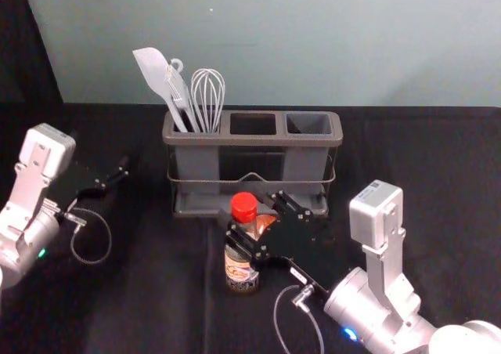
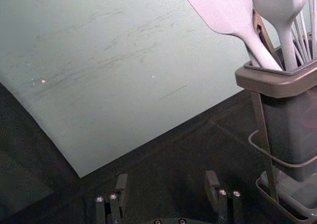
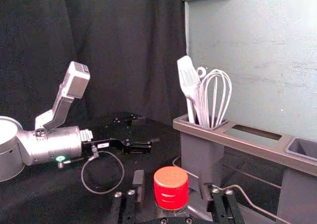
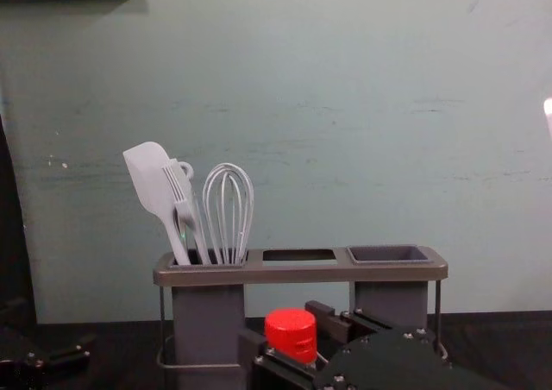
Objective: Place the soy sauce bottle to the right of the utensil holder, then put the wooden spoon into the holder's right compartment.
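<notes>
One bottle [image 1: 241, 269]: upright between the fingers of your right tool [image 1: 254, 213], its red cap [image 1: 244, 205] rising above them; it is in front of the holder [image 1: 252, 140], near its middle.
Right tool: closing on the bottle around the body, one finger on each side, reaching in from your right.
Bottle base: you can't tell from here if it touches the tabletop [image 1: 156, 307].
Left tool [image 1: 113, 180]: released, fingers well apart, out to the left of the holder.
Left compartment: holds your spatula [image 1: 153, 70], whisk [image 1: 208, 92], a brush-like utensil [image 2: 285, 8] and a ring-ended handle [image 1: 177, 65], all standing with their heads up and leaning different ways.
Middle compartment: an open slot in the rim; in the chest view you see the wall [image 4: 345, 105] through it.
Right compartment: a grey cup, open at the top.
</notes>
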Motion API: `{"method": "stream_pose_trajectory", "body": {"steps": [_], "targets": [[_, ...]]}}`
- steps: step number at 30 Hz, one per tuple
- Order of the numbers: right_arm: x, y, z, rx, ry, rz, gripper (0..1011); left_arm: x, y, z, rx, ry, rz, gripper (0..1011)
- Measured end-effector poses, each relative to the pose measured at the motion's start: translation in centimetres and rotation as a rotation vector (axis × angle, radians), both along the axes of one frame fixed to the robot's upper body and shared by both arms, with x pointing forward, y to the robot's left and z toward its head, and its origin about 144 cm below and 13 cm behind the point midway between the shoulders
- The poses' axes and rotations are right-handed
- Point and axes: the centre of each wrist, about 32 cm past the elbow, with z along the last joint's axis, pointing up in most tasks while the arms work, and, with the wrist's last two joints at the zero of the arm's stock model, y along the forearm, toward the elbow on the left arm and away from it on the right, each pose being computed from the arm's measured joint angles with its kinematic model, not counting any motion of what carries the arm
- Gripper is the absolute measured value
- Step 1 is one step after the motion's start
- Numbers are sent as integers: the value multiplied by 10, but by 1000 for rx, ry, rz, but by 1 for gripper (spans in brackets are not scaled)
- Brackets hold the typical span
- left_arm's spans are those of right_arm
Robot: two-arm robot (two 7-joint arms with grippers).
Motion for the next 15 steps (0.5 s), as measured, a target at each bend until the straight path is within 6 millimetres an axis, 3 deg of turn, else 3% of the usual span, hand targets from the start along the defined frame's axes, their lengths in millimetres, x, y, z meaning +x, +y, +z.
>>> {"method": "stream_pose_trajectory", "body": {"steps": [10,15], "targets": [[1,0,0,-6,-5,0,384,0,0,0,0,0,0,1000],[0,-2,3,1,-12,2,380,0,0,0,0,0,0,1000]]}}
